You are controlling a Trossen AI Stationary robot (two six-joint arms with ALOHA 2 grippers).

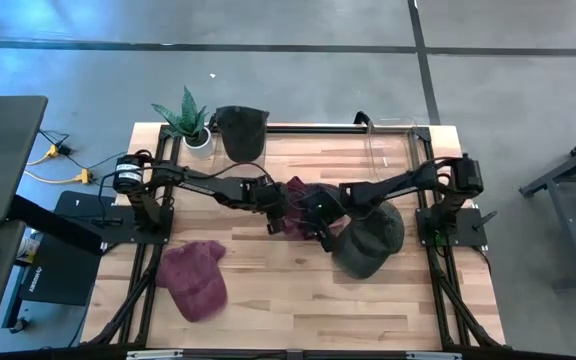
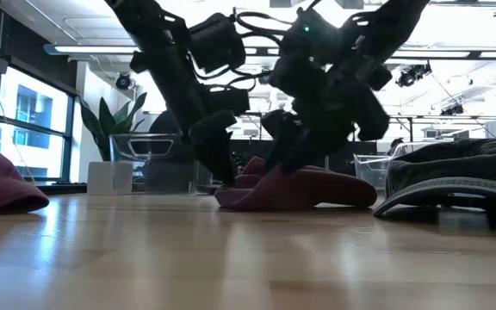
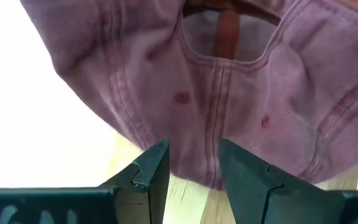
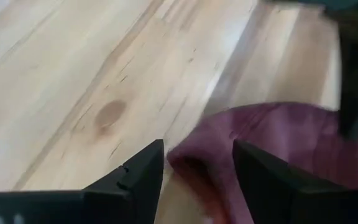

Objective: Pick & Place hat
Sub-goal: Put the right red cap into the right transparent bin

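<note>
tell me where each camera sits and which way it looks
High: above the table, straight down; both arms meet over the middle maroon hat.
Low: at tabletop height, looking level across; both arms drop onto that hat.
Left wrist: on the left arm, past its fingers at the hat.
Right wrist: past its open fingers at the hat's edge.
All four share this hat.

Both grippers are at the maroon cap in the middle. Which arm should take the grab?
Probably the left. The left gripper already holds the maroon fabric cap's rear edge right between its fingers. The right gripper, still open, only meets a fold at the cap's edge.
</note>
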